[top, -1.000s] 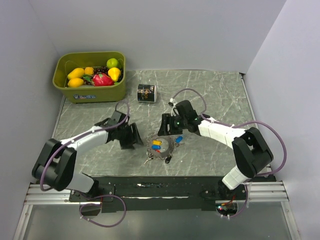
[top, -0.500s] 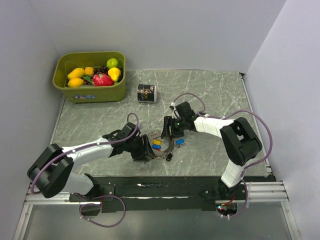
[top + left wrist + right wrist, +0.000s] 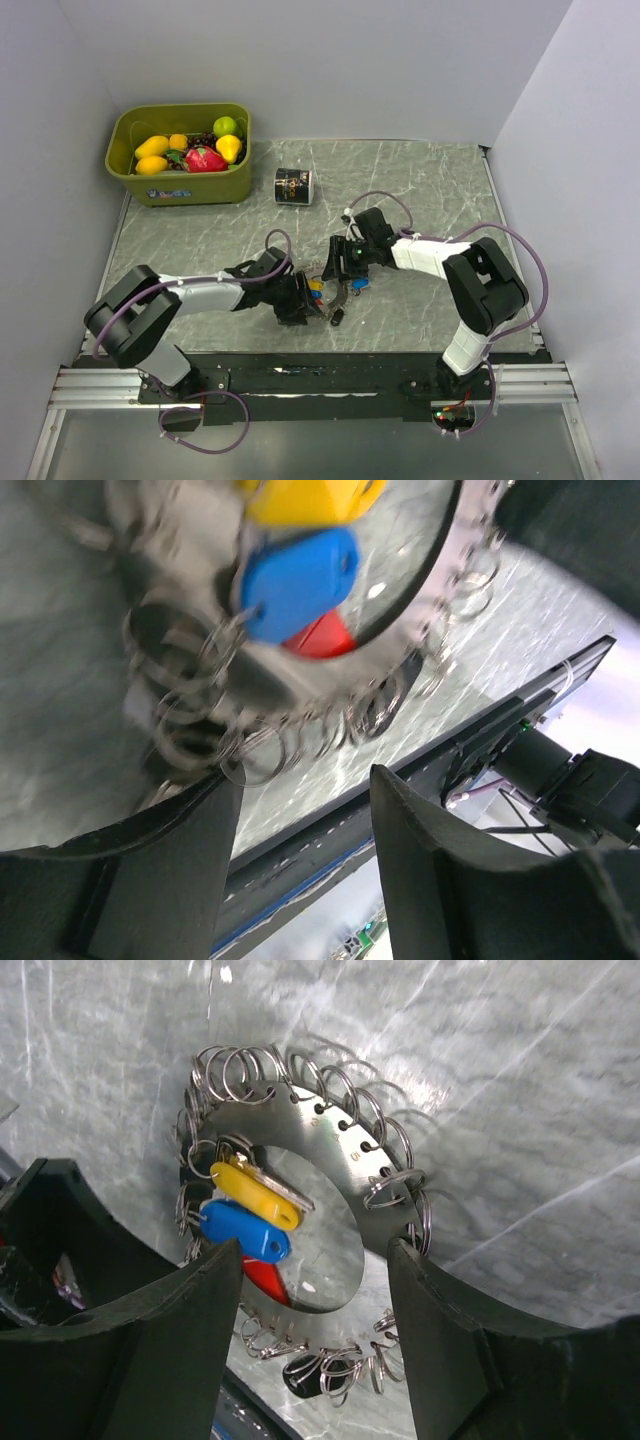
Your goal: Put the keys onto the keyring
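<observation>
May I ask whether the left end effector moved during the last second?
Yes, the left end effector shifted rightward, farther from the green bin.

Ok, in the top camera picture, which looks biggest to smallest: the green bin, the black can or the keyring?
1. green bin
2. keyring
3. black can, only a little smaller

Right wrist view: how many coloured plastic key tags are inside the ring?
3: a yellow tag uppermost, a blue tag just below it, a red tag partly under the blue. Others may be hidden behind the fingers.
</observation>
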`<state>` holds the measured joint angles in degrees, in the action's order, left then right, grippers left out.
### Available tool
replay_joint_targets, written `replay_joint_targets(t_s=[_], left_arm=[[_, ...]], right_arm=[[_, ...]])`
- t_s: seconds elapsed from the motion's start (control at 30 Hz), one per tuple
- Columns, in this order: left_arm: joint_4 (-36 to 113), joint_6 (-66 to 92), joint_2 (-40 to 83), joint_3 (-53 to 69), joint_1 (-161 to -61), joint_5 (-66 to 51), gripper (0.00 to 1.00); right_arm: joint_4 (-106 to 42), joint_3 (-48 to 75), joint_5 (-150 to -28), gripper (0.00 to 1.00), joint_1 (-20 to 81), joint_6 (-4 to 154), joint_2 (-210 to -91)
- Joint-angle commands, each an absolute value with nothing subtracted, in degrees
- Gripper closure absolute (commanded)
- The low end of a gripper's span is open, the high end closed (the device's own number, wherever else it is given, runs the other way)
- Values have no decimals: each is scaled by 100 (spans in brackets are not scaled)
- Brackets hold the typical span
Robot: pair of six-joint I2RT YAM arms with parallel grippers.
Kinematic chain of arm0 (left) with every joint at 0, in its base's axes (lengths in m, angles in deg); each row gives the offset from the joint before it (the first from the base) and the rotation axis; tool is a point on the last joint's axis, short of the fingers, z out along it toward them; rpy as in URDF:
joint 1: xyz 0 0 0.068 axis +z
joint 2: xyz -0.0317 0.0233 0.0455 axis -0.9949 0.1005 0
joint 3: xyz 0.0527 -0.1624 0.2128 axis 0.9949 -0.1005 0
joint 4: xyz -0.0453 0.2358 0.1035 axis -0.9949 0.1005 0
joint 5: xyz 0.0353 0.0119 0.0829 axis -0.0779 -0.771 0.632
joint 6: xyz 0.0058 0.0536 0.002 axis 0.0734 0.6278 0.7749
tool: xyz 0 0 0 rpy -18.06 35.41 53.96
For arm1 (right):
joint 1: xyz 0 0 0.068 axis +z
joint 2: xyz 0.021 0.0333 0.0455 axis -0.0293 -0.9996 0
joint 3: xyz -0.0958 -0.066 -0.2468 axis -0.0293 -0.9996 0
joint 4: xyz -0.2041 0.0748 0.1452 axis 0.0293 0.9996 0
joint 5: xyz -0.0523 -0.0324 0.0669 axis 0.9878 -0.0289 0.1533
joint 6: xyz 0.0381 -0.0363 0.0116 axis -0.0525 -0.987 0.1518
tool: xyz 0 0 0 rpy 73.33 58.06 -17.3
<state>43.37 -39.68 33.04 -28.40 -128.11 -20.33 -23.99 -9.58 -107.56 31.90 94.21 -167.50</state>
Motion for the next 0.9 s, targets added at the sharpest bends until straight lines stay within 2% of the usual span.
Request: replay_joint_targets(t_s=[0.0,0.3,0.87], left_arm=[[4394,-3832,3657,-2548,-12809,-1745,39],[4650,-3402,3745,-2425,-12292,-1736,39],[5274,-2356,4289,-1449,-11553,-1771,38]], right_arm=[[-2225,-1295,-10885,33,3182,9541,-16577],[-2559,-1779,-11201,33,3200,9813,-16348],[-2901,-1735,-11492,33,3499,10174,-16480]])
